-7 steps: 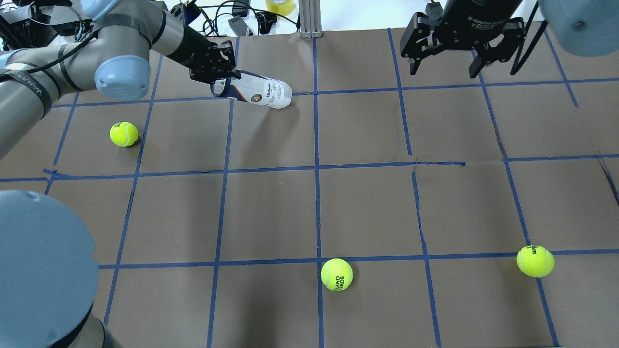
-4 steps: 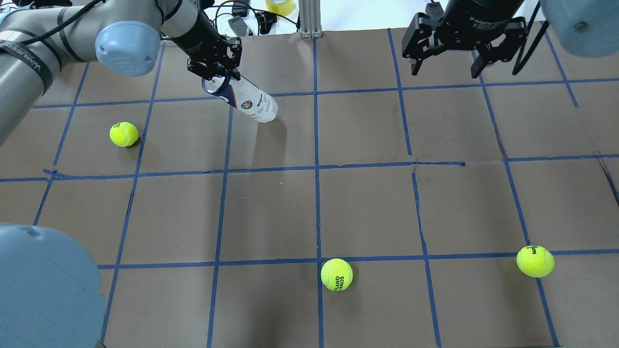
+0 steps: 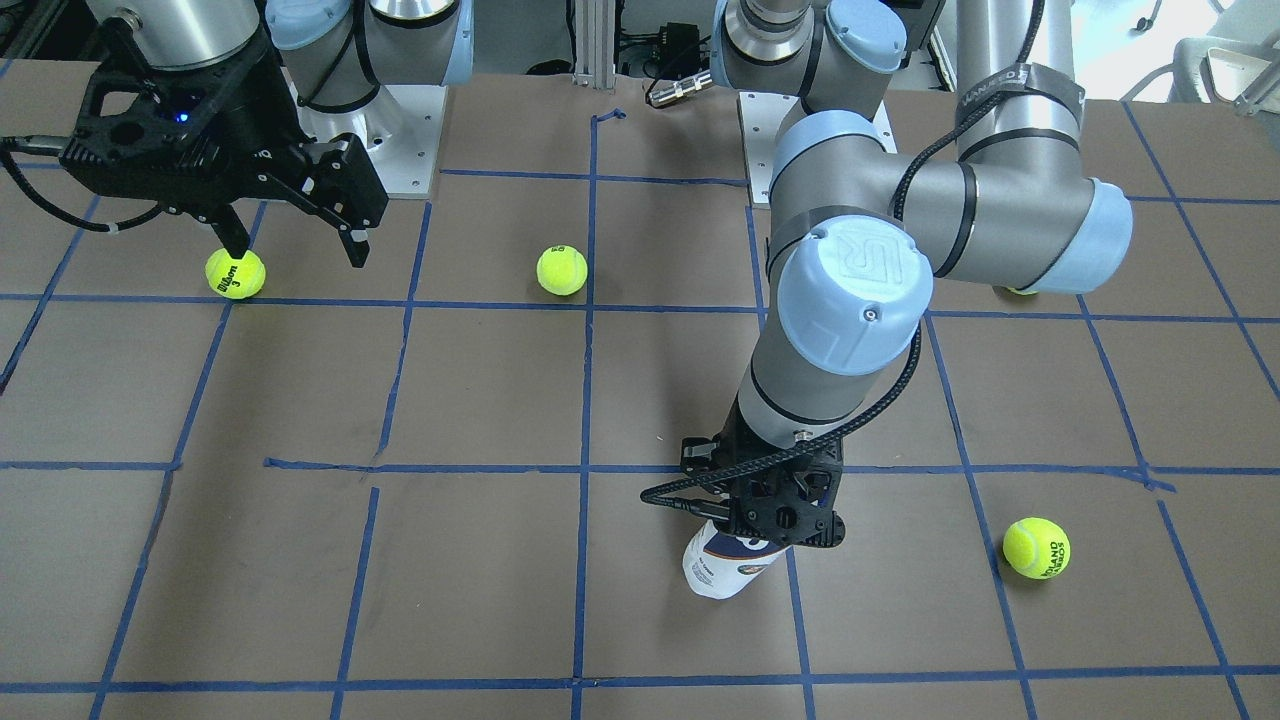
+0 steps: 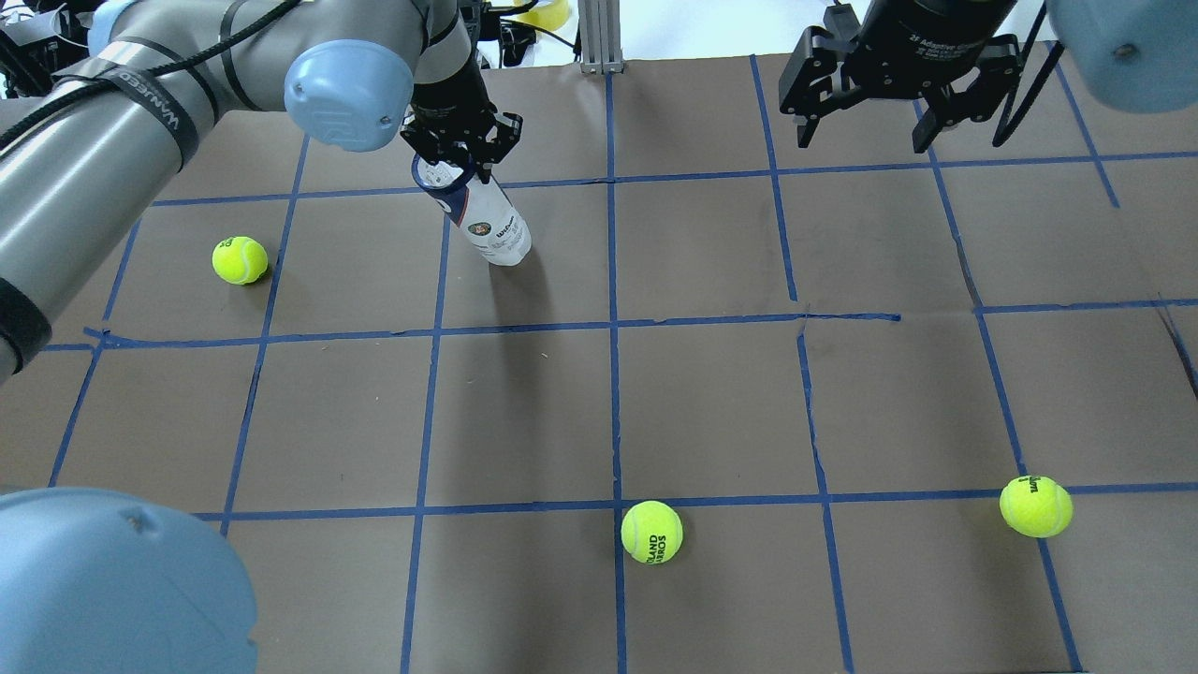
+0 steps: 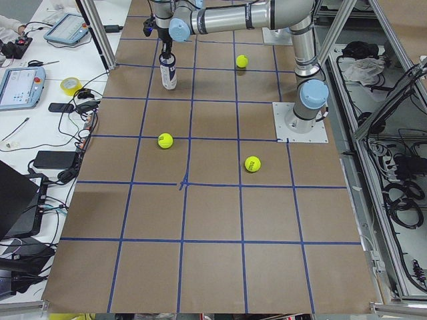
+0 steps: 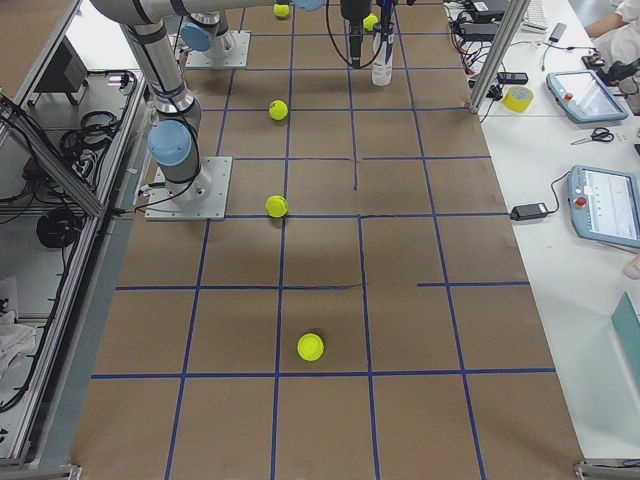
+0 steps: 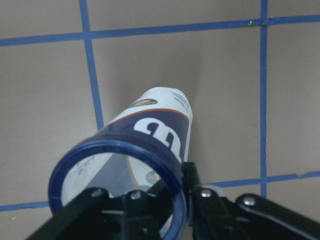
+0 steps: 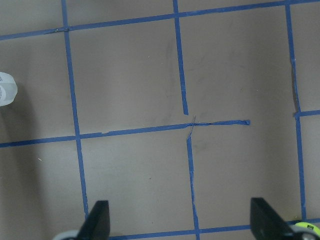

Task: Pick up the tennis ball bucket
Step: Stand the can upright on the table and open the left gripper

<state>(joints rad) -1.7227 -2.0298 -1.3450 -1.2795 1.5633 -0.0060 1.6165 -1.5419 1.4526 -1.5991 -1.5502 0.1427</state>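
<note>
The grey, pale-blue-jointed left arm (image 4: 140,103) reaches to the table's far side with its wrist turned downward. Its black two-finger left gripper (image 4: 460,157) is clamped on the navy rim of the clear, white-and-navy tennis ball can (image 4: 493,227), which is tilted. The black two-finger right gripper (image 4: 859,131) hangs pointing down with its fingers spread wide apart.

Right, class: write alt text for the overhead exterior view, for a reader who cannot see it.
The left gripper pinches the navy rim of the tennis ball bucket, holding it tilted near the far side of the brown table with its blue tape grid. The right gripper is open and holds nothing. Three loose tennis balls lie scattered on the table.
</note>
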